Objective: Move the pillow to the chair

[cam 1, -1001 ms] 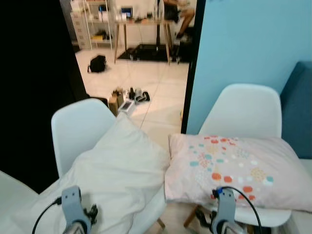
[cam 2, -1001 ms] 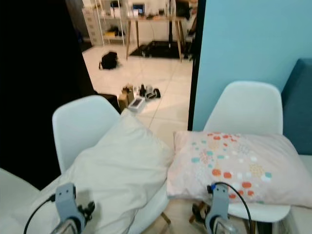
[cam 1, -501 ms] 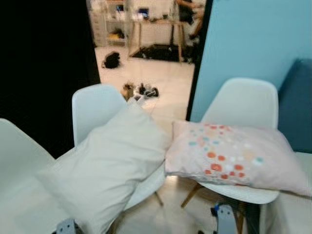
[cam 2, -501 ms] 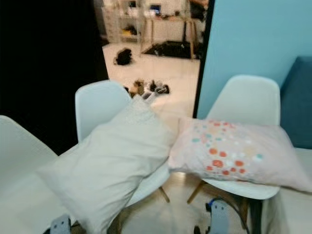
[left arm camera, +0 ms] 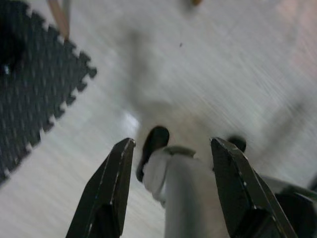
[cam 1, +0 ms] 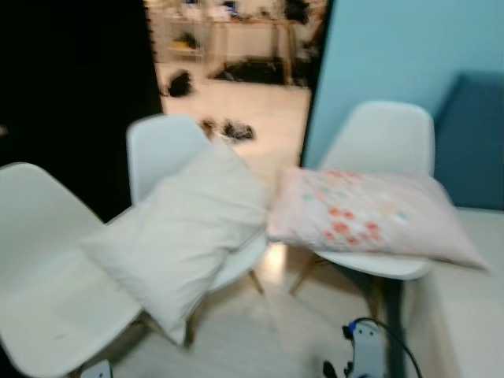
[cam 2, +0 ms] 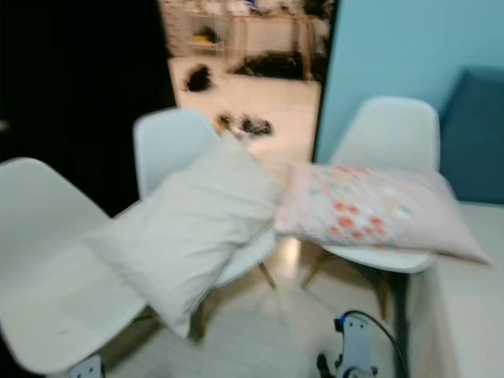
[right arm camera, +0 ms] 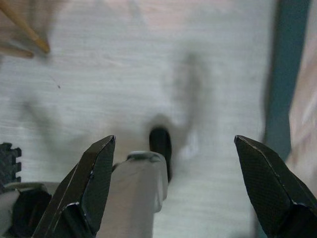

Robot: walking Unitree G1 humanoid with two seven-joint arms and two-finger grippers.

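pillow [cam 1: 185,236], the plain cream one, lies tilted across the seat of the middle white chair [cam 1: 161,150] in the centre-left of the head frames, its lower corner hanging past the seat edge toward the floor; its upper right edge meets a second, dotted pillow [cam 1: 366,224] that rests flat on the right white chair [cam 1: 386,138] in the centre right; a third white chair [cam 1: 35,260] fills the lower left, its seat bare; the blue wall [cam 1: 394,47] takes the upper right, with a dark blue headboard [cam 1: 472,142] at the right edge; a pale surface [cam 1: 465,315] sits in the lower right corner; through the doorway at the top centre a tiled floor [cam 1: 236,102] runs back to a blurred desk; the whole scene is soft with motion blur; the right arm's wrist [cam 1: 366,354] shows at the bottom edge, right of centre, with a black cable looped over it; the left gripper [left arm camera: 171,191] hangs over pale floor beside a dark foam mat [left arm camera: 29,94], fingers apart and empty; the right gripper [right arm camera: 176,186] hangs over pale floor too, fingers spread wide, nothing between them.
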